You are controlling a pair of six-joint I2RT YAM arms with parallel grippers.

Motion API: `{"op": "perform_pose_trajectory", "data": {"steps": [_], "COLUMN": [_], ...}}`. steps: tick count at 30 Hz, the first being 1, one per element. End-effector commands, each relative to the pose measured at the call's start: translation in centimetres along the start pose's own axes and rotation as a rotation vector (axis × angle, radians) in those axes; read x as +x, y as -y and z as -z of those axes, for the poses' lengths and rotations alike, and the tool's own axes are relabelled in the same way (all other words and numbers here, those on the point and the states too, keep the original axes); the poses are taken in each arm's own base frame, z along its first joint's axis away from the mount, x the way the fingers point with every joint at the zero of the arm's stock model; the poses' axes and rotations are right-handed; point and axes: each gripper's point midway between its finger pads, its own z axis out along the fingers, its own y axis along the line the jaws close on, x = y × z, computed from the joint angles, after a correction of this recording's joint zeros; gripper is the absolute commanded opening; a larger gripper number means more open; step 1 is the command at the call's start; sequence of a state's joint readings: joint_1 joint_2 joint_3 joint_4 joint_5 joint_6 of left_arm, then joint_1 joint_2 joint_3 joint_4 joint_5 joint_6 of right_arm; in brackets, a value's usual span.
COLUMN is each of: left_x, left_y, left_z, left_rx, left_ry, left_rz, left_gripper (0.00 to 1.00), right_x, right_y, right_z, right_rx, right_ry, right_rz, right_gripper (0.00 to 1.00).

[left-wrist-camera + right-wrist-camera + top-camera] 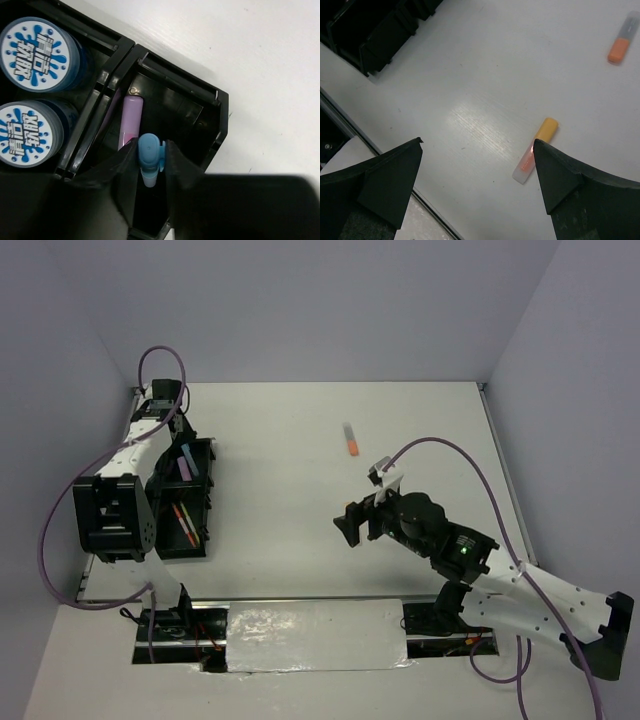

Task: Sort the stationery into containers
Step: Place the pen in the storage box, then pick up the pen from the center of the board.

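The left gripper (150,147) clamps the blue stick (150,162) above the tray (175,82), parallel beside the lilac stick (131,120); the right gripper (477,141) gapes wide.

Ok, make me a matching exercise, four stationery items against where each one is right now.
Items:
1 light-blue stick
2 lilac stick
3 patterned tubs
4 yellow-capped highlighter

Places:
A on the bare table
B held in the left gripper
C lying in a tray compartment
D side by side in the neighbouring compartment

Pairs: 1-B, 2-C, 3-D, 4-A
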State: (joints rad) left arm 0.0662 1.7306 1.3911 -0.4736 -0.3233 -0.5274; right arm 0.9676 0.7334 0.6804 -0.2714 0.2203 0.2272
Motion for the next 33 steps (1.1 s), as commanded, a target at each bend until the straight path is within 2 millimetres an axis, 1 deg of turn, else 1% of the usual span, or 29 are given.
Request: {"op": "perform_pose_trajectory", "data": {"steps": [1, 2, 4, 5, 7, 8, 9, 10, 11, 12, 13, 14, 15, 16, 17, 18, 19, 20, 21, 22, 23, 24, 25, 26, 27, 28, 30, 32, 33], "left_x": [0.8, 1.3, 1.4, 1.4, 1.1, 0.4, 0.3, -0.2, -1.4, -1.8, -2.7, -4.2, -4.7, -5.1, -5.6, -5.3, -5.5, -4.5, -3.7, -3.5, -2.0, -1.0, -0.2, 1.1, 1.9, 3.2, 4.3, 5.1, 5.4], "left_y": [0.4, 0.3, 0.1, 0.0, -0.3, -0.2, -0.4, -0.3, -0.3, -0.4, -0.5, -0.8, -0.9, -1.3, -1.7, -1.9, -1.9, -2.2, -1.5, -1.3, -1.6, -1.2, -1.2, -1.5, -1.5, -1.8, -1.9, -2.0, -1.9], "left_z": [-1.0, -0.9, -0.6, -0.2, 0.3, 1.0, 1.6, 2.3, 4.0, 5.1, 6.3, 8.9, 10.2, 11.7, 14.2, 15.1, 16.2, 17.6, 18.2, 18.9, 19.2, 19.5, 19.7, 19.6, 19.5, 19.1, 18.9, 18.9, 18.8], "left_rx": [0.016, 0.020, 0.016, 0.014, 0.006, 0.015, 0.012, 0.021, 0.043, 0.051, 0.063, 0.085, 0.095, 0.104, 0.141, 0.159, 0.193, 0.237, 0.302, 0.342, 0.369, 0.412, 0.433, 0.449, 0.462, 0.474, 0.487, 0.498, 0.508], "left_ry": [-0.022, -0.030, -0.028, -0.024, -0.017, -0.001, -0.001, 0.012, 0.052, 0.067, 0.099, 0.163, 0.185, 0.205, 0.255, 0.269, 0.301, 0.326, 0.327, 0.349, 0.345, 0.332, 0.328, 0.321, 0.312, 0.300, 0.289, 0.278, 0.272], "left_rz": [0.014, 0.016, 0.028, 0.029, 0.033, 0.035, 0.033, 0.031, 0.039, 0.037, 0.040, 0.039, 0.033, 0.029, 0.018, 0.014, 0.002, -0.004, -0.015, -0.028, -0.038, -0.052, -0.067, -0.079, -0.090, -0.103, -0.115, -0.122, -0.124], "left_gripper": [0.44, 0.60, 0.77, 0.99, 0.99, 0.99, 0.99, 0.99, 0.99, 0.99, 0.99, 0.99, 0.99, 0.99, 0.99, 0.99, 0.99, 0.99, 0.99, 0.99, 0.99, 0.99, 0.99, 0.99, 0.99, 0.99, 0.99, 0.99, 0.99], "right_x": [0.2, 0.2, 1.0, 1.1, 1.6, 1.9, 2.2, 3.0, 3.5, 4.7, 5.1, 5.5, 5.8, 6.8, 7.0, 7.2, 8.2, 8.6, 9.7, 10.2, 10.6, 11.3, 12.1, 12.5, 13.4, 13.7, 14.9, 15.5, 16.0], "right_y": [0.0, 0.1, 0.4, 0.8, 1.7, 2.0, 2.3, 3.4, 3.9, 4.7, 5.1, 5.6, 6.1, 6.5, 7.0, 7.1, 7.7, 7.9, 8.1, 8.0, 7.8, 7.7, 7.0, 6.6, 6.5, 6.6, 7.0, 6.8, 6.7], "right_z": [-1.0, -1.3, -2.0, -2.2, -2.8, -3.0, -3.2, -3.6, -3.8, -4.0, -4.1, -4.1, -4.1, -4.1, -4.1, -3.7, -4.3, -4.4, -4.7, -4.9, -5.2, -5.8, -6.2, -6.7, -7.1, -7.5, -7.9, -8.3, -8.8], "right_rx": [0.012, 0.024, 0.060, 0.089, 0.139, 0.155, 0.175, 0.229, 0.254, 0.306, 0.328, 0.350, 0.381, 0.415, 0.443, 0.452, 0.503, 0.521, 0.539, 0.535, 0.529, 0.518, 0.476, 0.446, 0.436, 0.444, 0.466, 0.456, 0.447], "right_ry": [-0.008, -0.018, -0.069, -0.077, -0.121, -0.139, -0.155, -0.204, -0.227, -0.269, -0.287, -0.302, -0.310, -0.349, -0.360, -0.378, -0.417, -0.437, -0.478, -0.498, -0.513, -0.526, -0.550, -0.561, -0.586, -0.590, -0.627, -0.646, -0.654], "right_rz": [-0.024, -0.029, -0.047, -0.056, -0.090, -0.102, -0.119, -0.152, -0.162, -0.174, -0.182, -0.187, -0.186, -0.190, -0.197, -0.200, -0.191, -0.188, -0.181, -0.183, -0.186, -0.185, -0.191, -0.190, -0.184, -0.184, -0.172, -0.173, -0.172], "right_gripper": [0.99, 0.99, 0.99, 0.99, 0.99, 0.99, 0.99, 0.99, 0.99, 0.99, 0.99, 0.99, 0.99, 0.99, 0.99, 0.98, 0.98, 0.98, 0.97, 0.97, 0.96, 0.96, 0.94, 0.92, 0.90, 0.85, 0.80, 0.72, 0.66]}}
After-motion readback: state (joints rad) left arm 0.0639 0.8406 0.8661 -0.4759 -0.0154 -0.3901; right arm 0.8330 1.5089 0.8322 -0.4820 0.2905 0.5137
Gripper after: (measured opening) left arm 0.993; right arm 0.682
